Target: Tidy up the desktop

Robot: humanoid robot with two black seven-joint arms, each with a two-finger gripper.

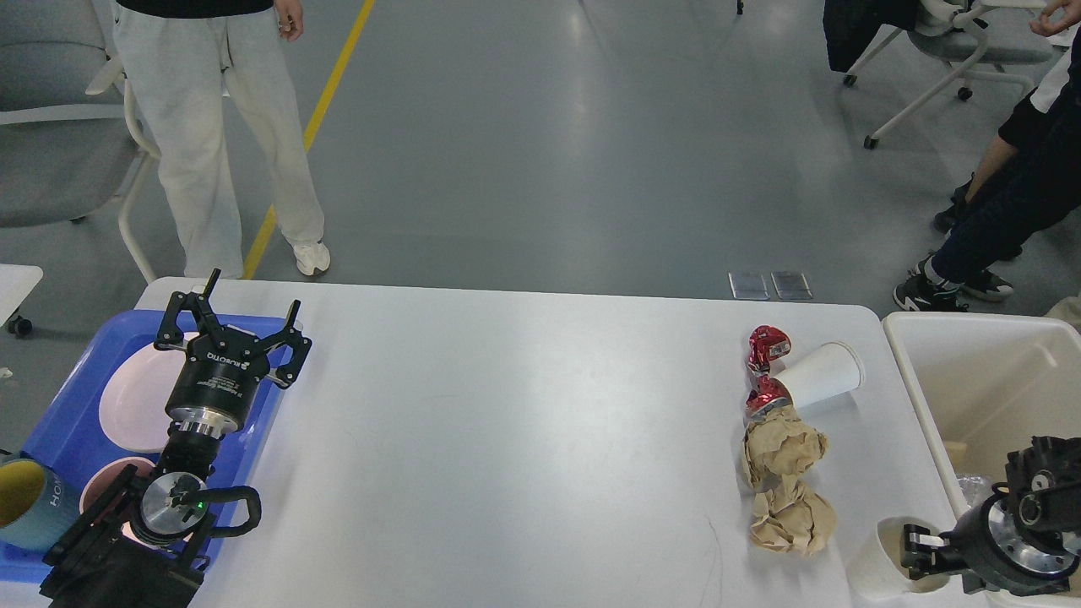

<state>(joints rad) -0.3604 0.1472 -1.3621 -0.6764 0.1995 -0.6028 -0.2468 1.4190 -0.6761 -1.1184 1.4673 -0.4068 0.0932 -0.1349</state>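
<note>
The desktop (524, 439) fills the lower middle of the view and looks only partly tidied: dishes already sit in the blue tray (51, 439) at its left end, under the left gripper (241, 325), which hovers spread wide and empty. At the desktop's right end, beside the cream bin (916, 397), litter remains: two paper cups (819, 376), two brown paper wads (781, 452) and crushed red cans (767, 348). The right gripper (916, 549) sits at the nearer cup's (874, 566) rim; I cannot tell whether it has closed.

white desktop (524, 439), rounded corners, smooth matte top, level, lengthwise across view
</note>
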